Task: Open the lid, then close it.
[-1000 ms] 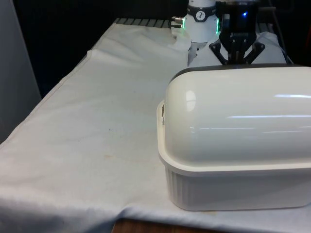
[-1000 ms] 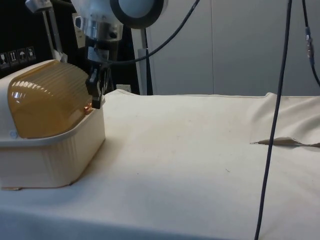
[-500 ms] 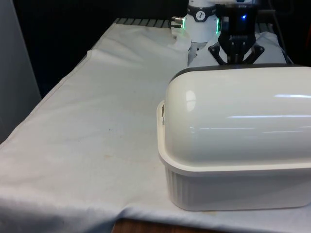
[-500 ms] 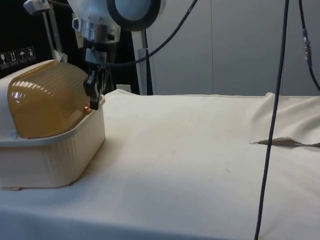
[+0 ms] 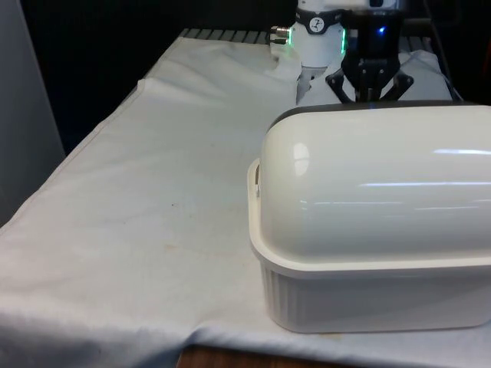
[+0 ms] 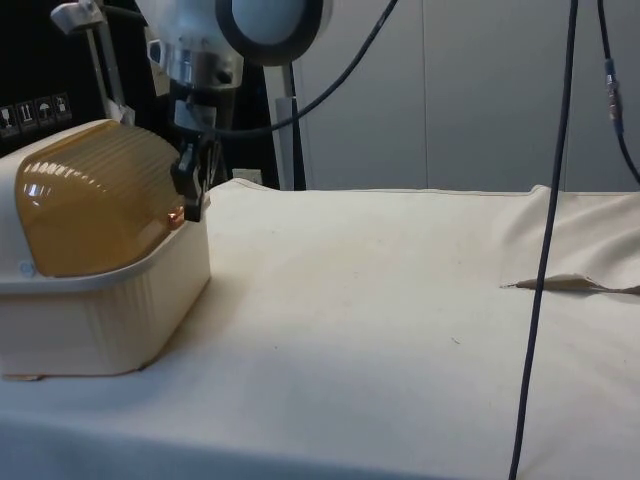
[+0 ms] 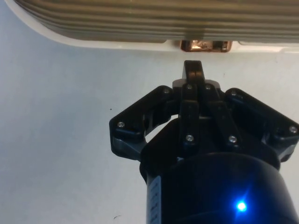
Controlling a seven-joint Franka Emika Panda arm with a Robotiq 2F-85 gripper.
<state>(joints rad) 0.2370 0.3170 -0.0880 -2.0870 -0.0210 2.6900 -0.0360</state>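
A cream bread box [image 5: 368, 299] stands on the table at the front view's right, its back to that camera. Its domed roll-top lid [image 5: 376, 176] is down; in the side view the lid [image 6: 90, 195] looks amber and ribbed over the ribbed base [image 6: 110, 310]. My gripper [image 7: 193, 70] is shut with nothing between its fingers, and its tips point at a small copper handle [image 7: 203, 45] on the lid's lower edge, a short gap away. In the side view the gripper [image 6: 193, 205] hangs just beside that edge. Behind the box the gripper [image 5: 370, 93] is partly hidden.
The white cloth [image 5: 153, 169] stretches wide on the front view's left of the box, with the table's edge beyond it. In the side view a black cable [image 6: 545, 250] hangs down at the right, over a fold in the cloth [image 6: 570, 285].
The gripper has drifted slightly towards the front view's left and stays shut by the lid's lower edge. The lid has not moved.
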